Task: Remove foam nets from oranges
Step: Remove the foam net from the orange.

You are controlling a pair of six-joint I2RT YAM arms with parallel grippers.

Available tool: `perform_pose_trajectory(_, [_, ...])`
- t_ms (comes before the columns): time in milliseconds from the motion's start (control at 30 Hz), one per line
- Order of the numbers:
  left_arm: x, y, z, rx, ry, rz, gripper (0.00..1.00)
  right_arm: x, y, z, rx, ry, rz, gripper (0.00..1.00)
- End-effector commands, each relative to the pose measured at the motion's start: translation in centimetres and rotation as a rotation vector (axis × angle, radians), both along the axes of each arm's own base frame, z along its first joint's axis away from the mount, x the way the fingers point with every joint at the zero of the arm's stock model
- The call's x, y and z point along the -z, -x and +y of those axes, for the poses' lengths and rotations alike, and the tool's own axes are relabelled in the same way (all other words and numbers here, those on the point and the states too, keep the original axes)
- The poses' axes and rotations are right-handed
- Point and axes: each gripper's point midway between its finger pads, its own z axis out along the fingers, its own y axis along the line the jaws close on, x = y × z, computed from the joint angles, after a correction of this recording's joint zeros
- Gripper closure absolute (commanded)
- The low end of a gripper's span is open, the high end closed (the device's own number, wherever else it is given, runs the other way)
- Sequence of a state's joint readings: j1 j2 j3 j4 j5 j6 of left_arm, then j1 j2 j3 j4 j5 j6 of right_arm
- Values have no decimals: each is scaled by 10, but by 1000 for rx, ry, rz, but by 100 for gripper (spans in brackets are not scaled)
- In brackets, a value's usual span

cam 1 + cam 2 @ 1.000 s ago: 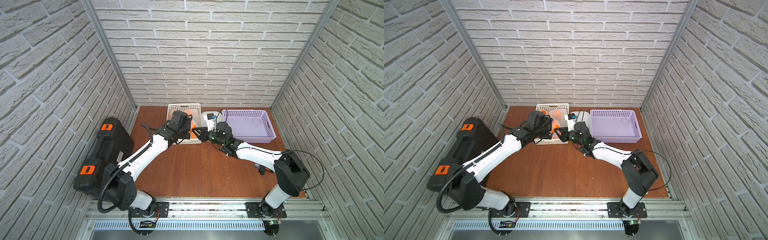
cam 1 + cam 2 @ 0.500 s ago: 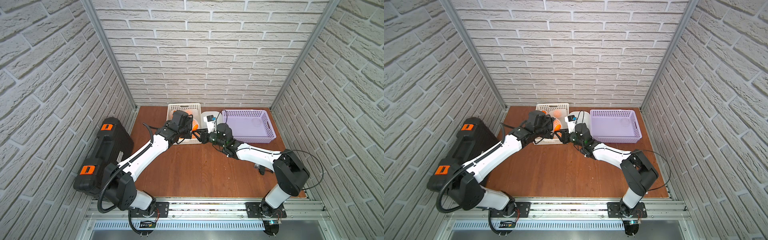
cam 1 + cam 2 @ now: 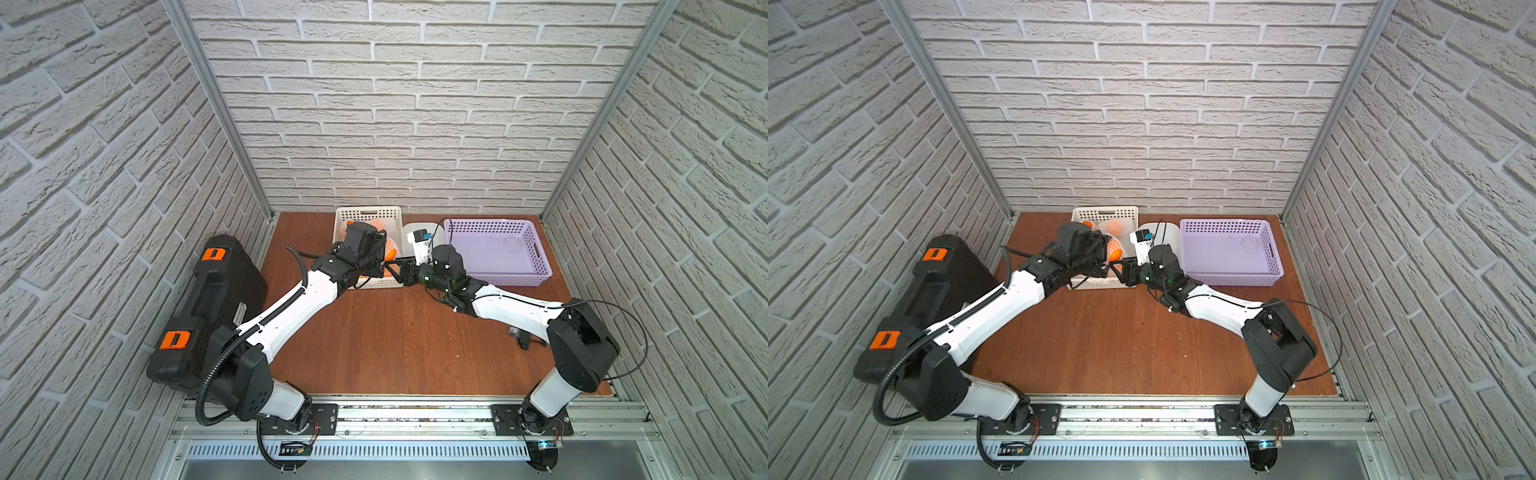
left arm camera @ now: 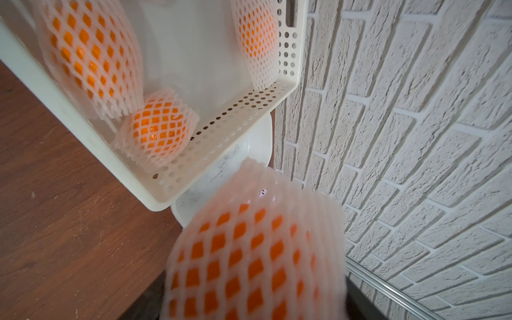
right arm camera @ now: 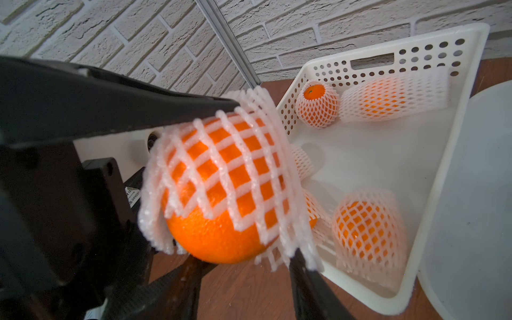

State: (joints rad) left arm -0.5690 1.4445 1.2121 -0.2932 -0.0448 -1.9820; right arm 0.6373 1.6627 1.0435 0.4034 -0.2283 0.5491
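Note:
My left gripper (image 3: 383,261) is shut on an orange (image 3: 391,254) still wrapped in a white foam net (image 5: 235,155), and holds it just in front of the white basket (image 3: 365,212). In the right wrist view the net covers the upper part of the fruit, while the bare orange (image 5: 213,241) bulges out below. My right gripper (image 5: 243,266) is open under the orange. One of its fingers (image 5: 302,274) touches the net's frayed edge. Several more netted oranges (image 5: 368,232) lie in the basket (image 4: 83,124).
A purple basket (image 3: 536,253) stands at the back right with a white bowl (image 3: 415,227) between it and the white basket. A black case with orange latches (image 3: 208,311) leans at the left wall. A small black part (image 3: 521,338) lies near the right arm.
The right gripper's jaws have spread wider below the held orange. The left arm and the orange have hardly moved.

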Motion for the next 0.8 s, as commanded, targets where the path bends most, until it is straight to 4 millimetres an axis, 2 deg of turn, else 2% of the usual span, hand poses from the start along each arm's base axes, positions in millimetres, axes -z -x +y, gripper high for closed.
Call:
perform_pose_trajectory(0, [-3,24,-17,104,22,7,45,-36,-13,-8,43,-48,-103,46])
perform_pose_trajectory(200, [-1,24,-22,146,19,-9,46,-43,-8,-10,32,-86,-124,46])
perform_pose_trajectory(467, [4,32,-18,156,10,-2,46,-54,-3,-15,21,-139,-141,46])
perform_pose_trajectory(767, [4,34,-23,182,17,0,45,-53,-2,-19,29,-104,-149,43])
